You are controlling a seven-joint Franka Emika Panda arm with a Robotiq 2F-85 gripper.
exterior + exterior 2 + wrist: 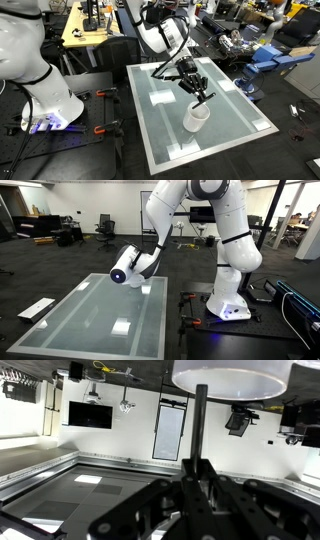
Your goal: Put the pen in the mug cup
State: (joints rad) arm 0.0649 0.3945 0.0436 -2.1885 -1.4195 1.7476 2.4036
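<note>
Tool [198, 470] clamps the slanted pen [200, 422], tip at the mug cup [232, 378] on the glass table [160, 135].

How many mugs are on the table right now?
1. The white mug stands on the glass table, right under the tool holding the pen. In an exterior view the arm may hide it; no other mugs show.

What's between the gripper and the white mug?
Only the thin dark pen, held by the gripper, pointing at the white cylindrical mug; wrist view shows it.
</note>
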